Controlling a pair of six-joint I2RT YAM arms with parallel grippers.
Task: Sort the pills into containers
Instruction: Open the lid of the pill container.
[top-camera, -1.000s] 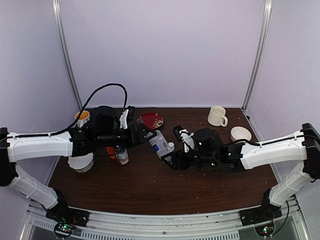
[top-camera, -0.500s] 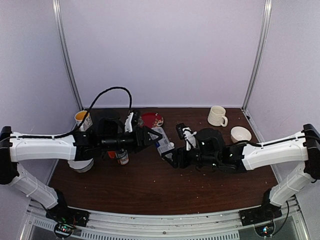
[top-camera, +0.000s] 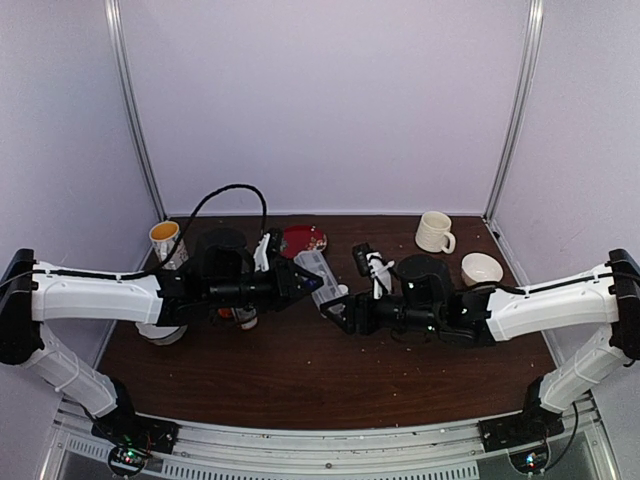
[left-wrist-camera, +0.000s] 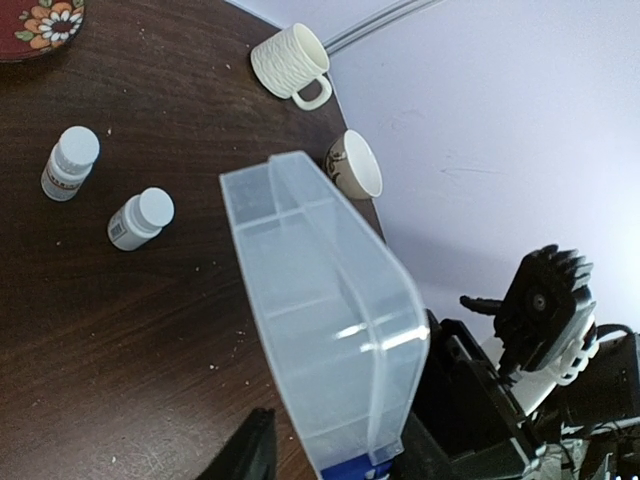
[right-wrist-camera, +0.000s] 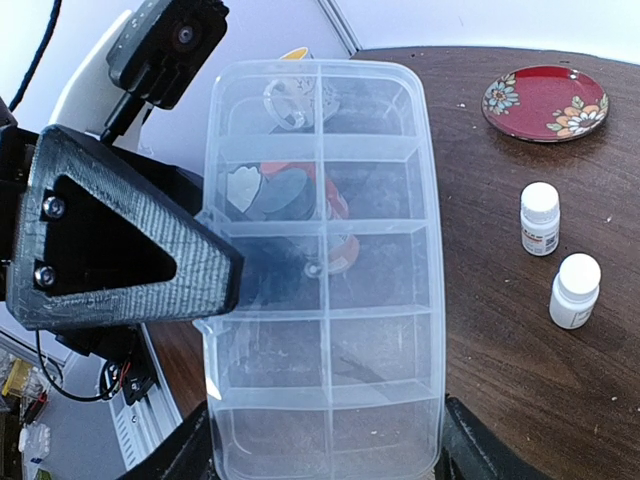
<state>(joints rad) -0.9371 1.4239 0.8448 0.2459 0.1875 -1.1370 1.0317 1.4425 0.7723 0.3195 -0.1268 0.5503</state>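
Note:
The clear organizer box (top-camera: 314, 270) is held off the table between the two arms. My right gripper (right-wrist-camera: 325, 455) is shut across its near end, one finger on each long side. The box's cells (right-wrist-camera: 325, 280) look empty, with only tiny specks, and no pills are in view. My left gripper (top-camera: 300, 281) straddles the box's long edge (left-wrist-camera: 320, 300). One finger (right-wrist-camera: 130, 250) lies over that edge and the other shows dark through the plastic. In the left wrist view a gap shows between a fingertip (left-wrist-camera: 250, 450) and the box.
Two small white bottles (right-wrist-camera: 540, 218) (right-wrist-camera: 577, 290) stand on the brown table right of the box. A red flowered plate (top-camera: 304, 240) is behind it. A cream mug (top-camera: 434, 232) and a bowl (top-camera: 482, 268) stand at back right. Bottles (top-camera: 243, 316), a yellow cup (top-camera: 165, 238) and a white cup (top-camera: 160, 328) are at left.
My left gripper has moved right and come up to the box's edge. My right gripper has shifted slightly right with the box, which now stands more upright between the arms.

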